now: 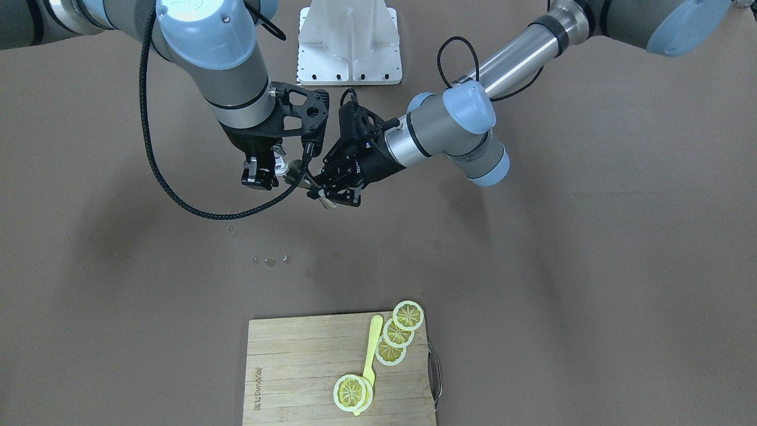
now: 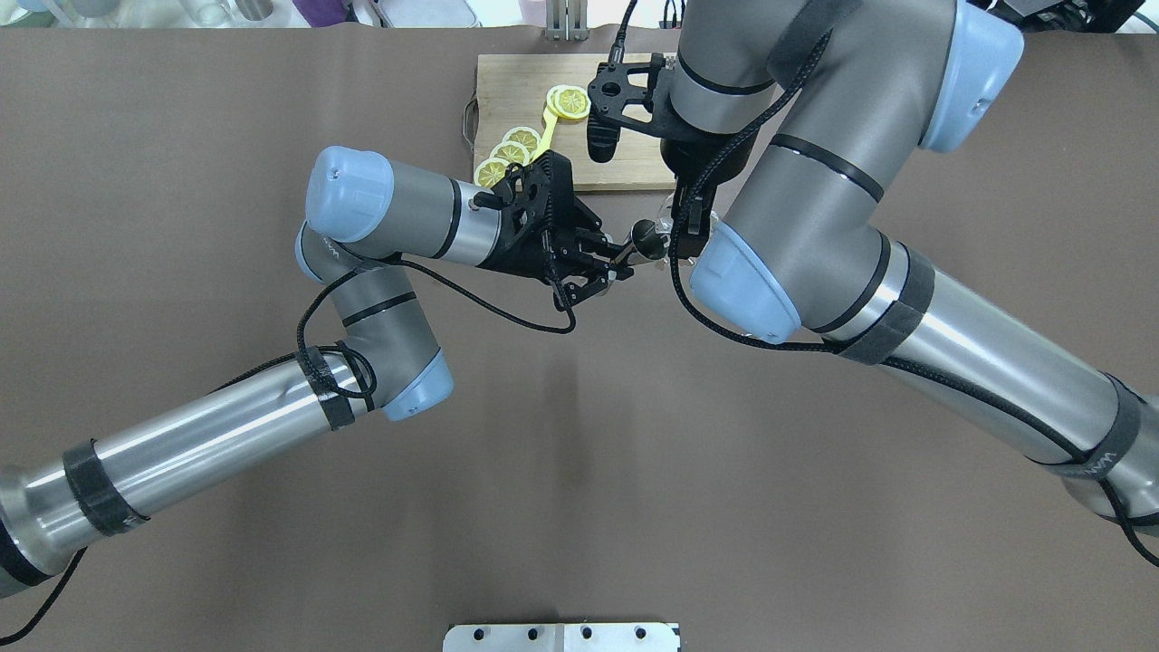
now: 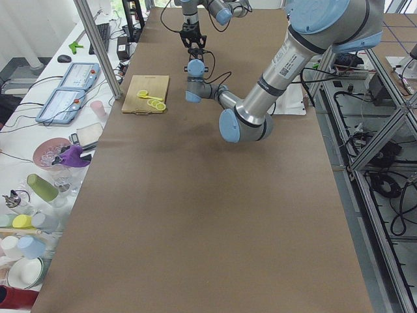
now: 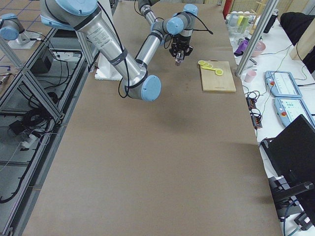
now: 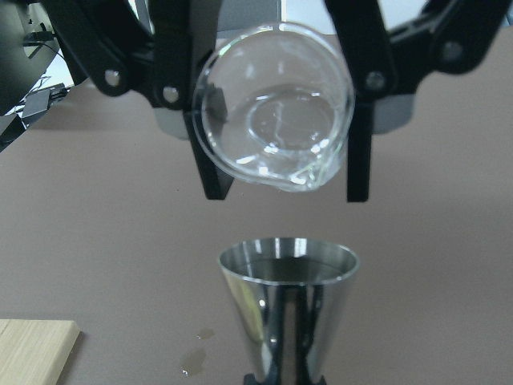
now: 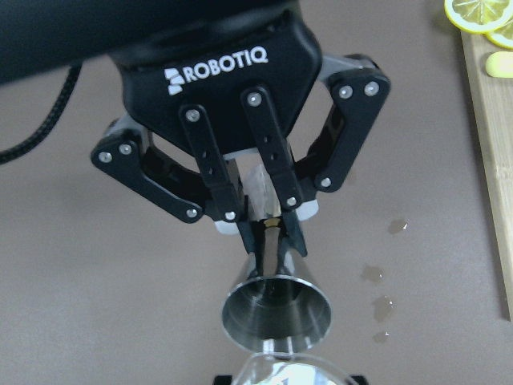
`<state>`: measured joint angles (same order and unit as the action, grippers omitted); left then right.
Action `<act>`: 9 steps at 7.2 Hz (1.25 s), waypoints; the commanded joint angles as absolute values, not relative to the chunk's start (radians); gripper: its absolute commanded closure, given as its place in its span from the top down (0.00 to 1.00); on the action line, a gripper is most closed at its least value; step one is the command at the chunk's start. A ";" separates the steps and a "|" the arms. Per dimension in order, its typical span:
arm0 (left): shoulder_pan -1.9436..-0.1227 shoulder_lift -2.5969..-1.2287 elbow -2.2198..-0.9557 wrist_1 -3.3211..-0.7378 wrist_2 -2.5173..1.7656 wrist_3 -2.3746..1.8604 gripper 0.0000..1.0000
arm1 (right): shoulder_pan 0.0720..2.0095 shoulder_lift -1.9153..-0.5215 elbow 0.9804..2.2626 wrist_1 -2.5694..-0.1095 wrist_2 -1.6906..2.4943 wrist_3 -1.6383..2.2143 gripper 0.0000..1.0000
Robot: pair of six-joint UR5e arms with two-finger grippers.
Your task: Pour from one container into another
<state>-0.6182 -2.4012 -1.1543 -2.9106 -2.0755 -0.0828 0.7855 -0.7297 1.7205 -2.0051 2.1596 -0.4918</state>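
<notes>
Glass [image 5: 272,120] above jigger [image 5: 288,309] — brown tabletop [image 5: 80,241], droplets [image 6: 371,274]

Left wrist view's lower edge cuts off the jigger [image 5: 288,309] at its waist

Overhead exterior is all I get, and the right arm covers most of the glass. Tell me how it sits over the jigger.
Observer: In the left wrist view the glass is tipped far over in the right gripper. Its mouth faces the camera and its lower lip is just above the jigger's open top, not touching it.
Operator: Report any spill.
Observer: The right wrist view shows several small droplets on the table, between the jigger and the cutting board.
</notes>
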 commanded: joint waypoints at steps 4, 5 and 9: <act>-0.618 -2.401 -1.155 -2.911 -2.075 -0.083 0.00 | 0.785 -0.697 1.701 -2.055 2.149 -0.505 0.00; -0.618 -2.401 -1.155 -2.911 -2.075 -0.083 0.00 | 0.785 -0.692 1.697 -2.062 2.146 -0.506 0.00; -0.618 -2.401 -1.154 -2.911 -2.075 -0.083 0.00 | 0.773 -0.672 1.686 -2.112 2.114 -0.531 0.00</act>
